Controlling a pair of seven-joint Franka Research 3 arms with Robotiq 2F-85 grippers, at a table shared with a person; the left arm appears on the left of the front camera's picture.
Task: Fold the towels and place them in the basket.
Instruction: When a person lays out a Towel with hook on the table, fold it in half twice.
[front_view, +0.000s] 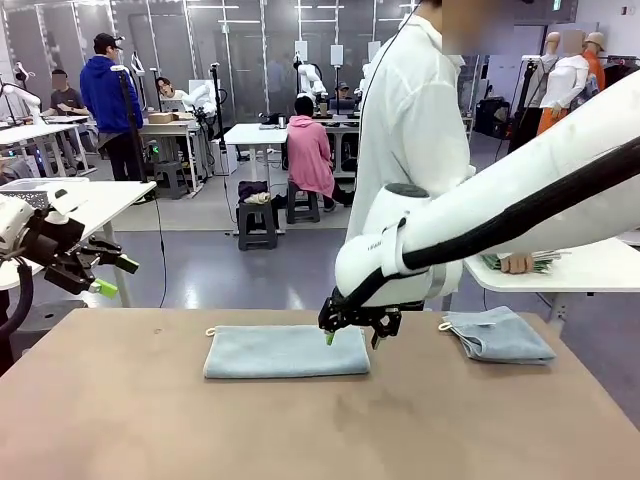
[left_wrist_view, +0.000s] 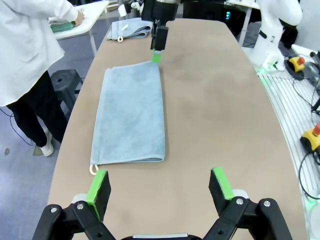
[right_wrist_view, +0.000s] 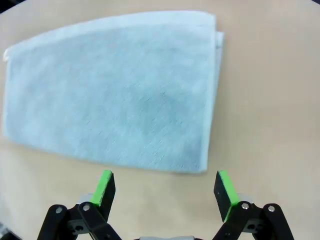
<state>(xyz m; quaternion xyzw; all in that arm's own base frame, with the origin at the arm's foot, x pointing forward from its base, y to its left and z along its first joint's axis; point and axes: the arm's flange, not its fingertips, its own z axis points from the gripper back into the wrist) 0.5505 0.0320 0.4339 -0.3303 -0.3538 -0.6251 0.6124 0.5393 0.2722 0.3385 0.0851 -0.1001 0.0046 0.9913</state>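
A pale blue-grey towel (front_view: 285, 352) lies folded into a long strip on the brown table (front_view: 150, 420), its white loop at the left end. My right gripper (front_view: 353, 338) hovers open just above the strip's right end; its wrist view has that towel (right_wrist_view: 115, 90) right ahead of the open gripper (right_wrist_view: 165, 190). A second towel (front_view: 497, 334) lies folded near the table's far right edge. My left gripper (front_view: 100, 275) hangs open in the air beyond the table's left end, looking along the strip (left_wrist_view: 131, 115) past its own fingertips (left_wrist_view: 160, 187). The basket is out of view.
A person in a white coat (front_view: 410, 130) stands at the far side, one hand (front_view: 518, 263) on green cloths on a white side table (front_view: 600, 265). The right arm (front_view: 520, 200) crosses over the table's right half. The near part of the table is bare.
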